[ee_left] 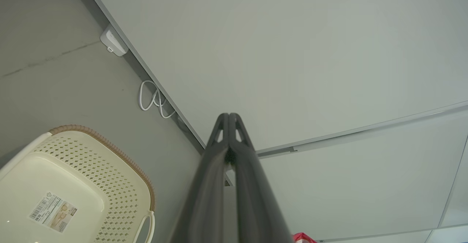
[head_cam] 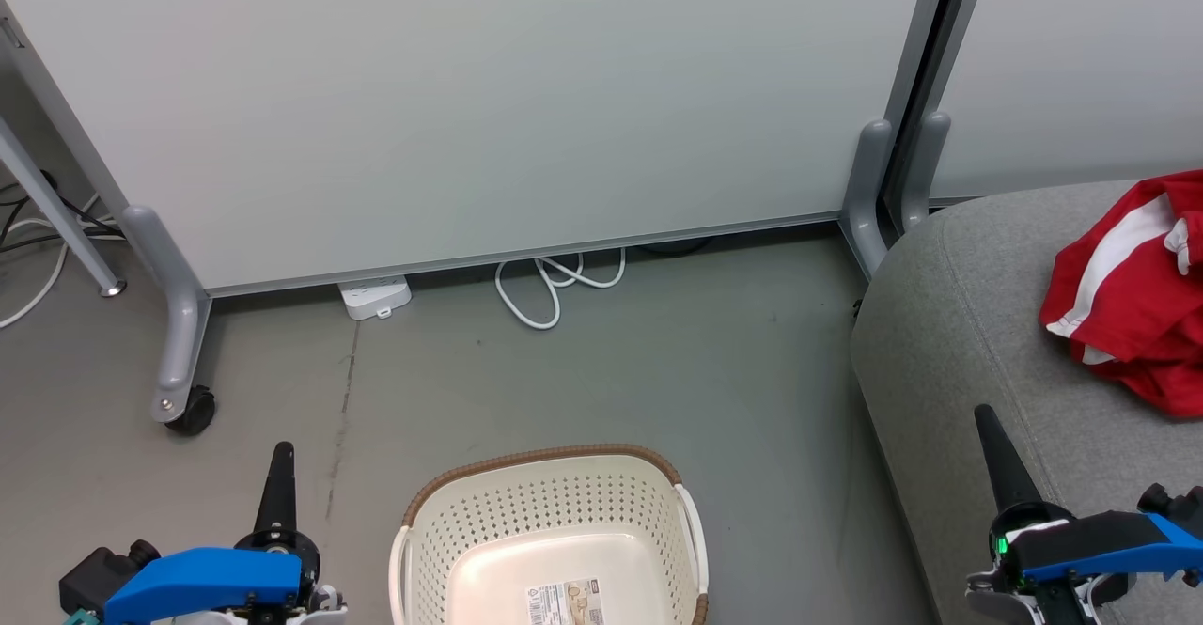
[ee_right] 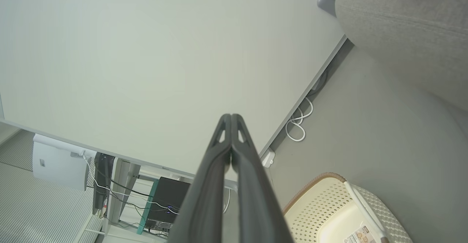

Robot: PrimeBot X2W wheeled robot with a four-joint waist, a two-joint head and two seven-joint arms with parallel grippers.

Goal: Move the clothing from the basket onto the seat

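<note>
The cream perforated basket (head_cam: 442, 536) stands on the floor at the bottom centre, with a label on its bare floor and nothing else inside; it also shows as basket (ee_left: 120, 184) and basket (ee_right: 321, 202). Red clothing with white stripes (head_cam: 1132, 296) lies crumpled on the grey seat (head_cam: 959, 324) at the right edge; seat (ee_right: 402, 23). My left gripper (head_cam: 280, 451) is shut and holds nothing, left of the basket; its fingers (ee_left: 228, 117) are pressed together. My right gripper (head_cam: 984, 414) is shut and holds nothing, over the seat's front corner, left of the clothing; right gripper (ee_right: 231, 116).
A pale partition on wheeled grey legs (head_cam: 179, 343) runs along the back. A white power strip (head_cam: 376, 298) and a coiled white cable (head_cam: 554, 287) lie under its lower edge. A second partition leg (head_cam: 869, 193) stands beside the seat. Grey floor lies between basket and seat.
</note>
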